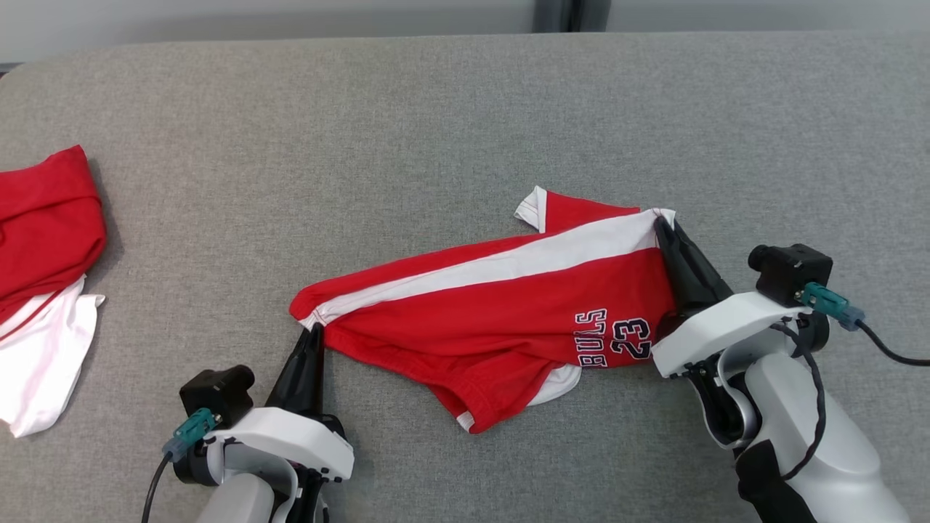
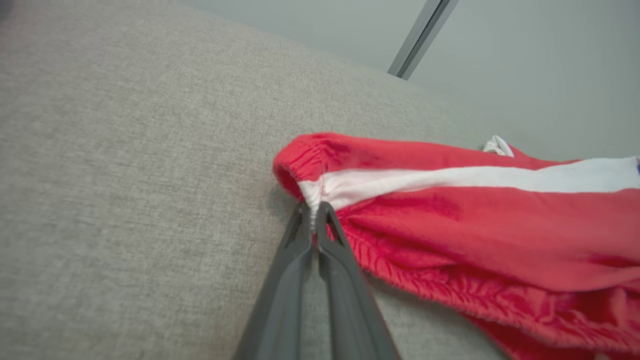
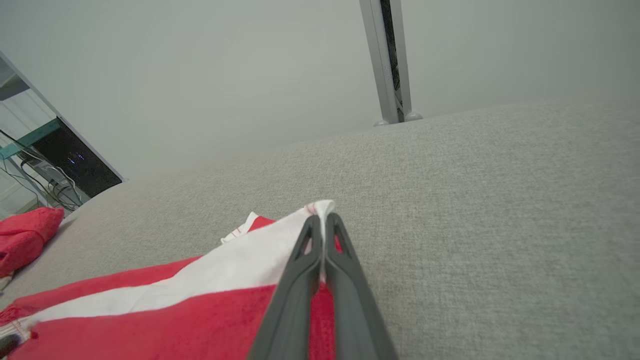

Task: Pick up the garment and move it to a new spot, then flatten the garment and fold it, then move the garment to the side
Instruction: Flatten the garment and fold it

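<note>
Two grips were set: the left gripper pinched shut on the waistband end of the garment, the right gripper on its striped hem corner. The garment lay crumpled right of centre, toward the front edge of the grey fabric surface. You could judge the step as flattening; you next needed an even outward pull. Its under layers were hidden.

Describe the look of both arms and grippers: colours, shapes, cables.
The left gripper and right gripper each have two long, tapering dark grey fingers, slotted near the tips. White glossy wrist shells. A black camera block with teal plug and black cable on each wrist.
</note>
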Controlling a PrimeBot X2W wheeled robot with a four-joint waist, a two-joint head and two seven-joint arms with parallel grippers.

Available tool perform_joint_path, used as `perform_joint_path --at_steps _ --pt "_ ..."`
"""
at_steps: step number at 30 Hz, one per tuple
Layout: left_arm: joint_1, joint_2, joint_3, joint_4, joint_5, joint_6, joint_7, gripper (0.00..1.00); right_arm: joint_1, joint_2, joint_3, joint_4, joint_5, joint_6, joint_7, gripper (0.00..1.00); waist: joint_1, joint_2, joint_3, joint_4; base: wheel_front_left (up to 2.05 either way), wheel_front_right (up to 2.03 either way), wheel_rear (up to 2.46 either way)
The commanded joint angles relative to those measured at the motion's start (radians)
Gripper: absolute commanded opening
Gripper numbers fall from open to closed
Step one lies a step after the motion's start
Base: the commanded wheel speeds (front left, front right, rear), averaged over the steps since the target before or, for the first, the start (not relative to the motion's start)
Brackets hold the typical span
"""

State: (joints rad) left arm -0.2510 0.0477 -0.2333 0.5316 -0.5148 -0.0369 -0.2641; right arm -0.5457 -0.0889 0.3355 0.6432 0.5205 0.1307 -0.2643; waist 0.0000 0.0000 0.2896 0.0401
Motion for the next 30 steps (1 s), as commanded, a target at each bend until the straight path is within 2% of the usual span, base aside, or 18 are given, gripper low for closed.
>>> perform_joint_path --at_steps 1,8,12,16,20,21,22,23,30 --pt "-0.005 0.005 0.011 -0.005 0.011 0.000 -0.001 0.00 0.008 -0.005 -0.009 -0.018 0.006 0.000 0.000 0.00 0.0000 0.0000 -0.012 -0.004 0.00 0.00 0.00" --pt "-0.077 0.008 0.057 -0.059 0.126 -0.043 -0.001 0.00 0.017 -0.005 -0.063 -0.127 -0.007 0.000 0.000 0.00 0.0000 0.0000 -0.113 -0.022 0.00 0.00 0.00" --pt "-0.199 0.064 0.035 -0.010 0.191 -0.077 -0.001 0.00 -0.027 -0.020 -0.093 -0.158 -0.024 0.000 0.000 0.00 0.0000 0.0000 -0.190 -0.039 0.00 0.00 0.00" --pt "-0.361 0.121 -0.008 0.077 0.204 -0.090 0.015 0.00 -0.100 -0.052 -0.108 -0.141 -0.050 0.000 0.000 0.00 0.0000 0.0000 -0.230 -0.049 0.00 0.00 0.00" --pt "-0.538 0.163 -0.049 0.143 0.220 -0.091 0.035 0.00 -0.220 -0.082 -0.117 -0.094 -0.076 0.000 0.000 0.00 0.0000 0.0000 -0.216 -0.060 0.00 0.00 0.00" --pt "-0.538 0.163 -0.049 0.143 0.220 -0.091 0.035 0.00 -0.220 -0.082 -0.117 -0.094 -0.076 0.000 0.000 0.00 0.0000 0.0000 -0.216 -0.060 0.00 0.00 0.00" --pt "-0.624 0.169 -0.064 0.177 0.217 -0.092 0.040 0.00 -0.294 -0.095 -0.114 -0.061 -0.103 0.000 0.000 0.00 0.0000 0.0000 -0.190 -0.059 0.00 0.00 0.00" --pt "-0.624 0.169 -0.064 0.177 0.217 -0.092 0.040 0.00 -0.294 -0.095 -0.114 -0.061 -0.103 0.000 0.000 0.00 0.0000 0.0000 -0.190 -0.059 0.00 0.00 0.00" --pt "-0.912 0.172 -0.083 0.303 0.238 -0.092 0.015 0.00 -0.564 -0.124 -0.110 0.046 -0.195 0.000 0.000 0.00 0.0000 0.0000 -0.066 -0.049 0.00 0.00 0.00"
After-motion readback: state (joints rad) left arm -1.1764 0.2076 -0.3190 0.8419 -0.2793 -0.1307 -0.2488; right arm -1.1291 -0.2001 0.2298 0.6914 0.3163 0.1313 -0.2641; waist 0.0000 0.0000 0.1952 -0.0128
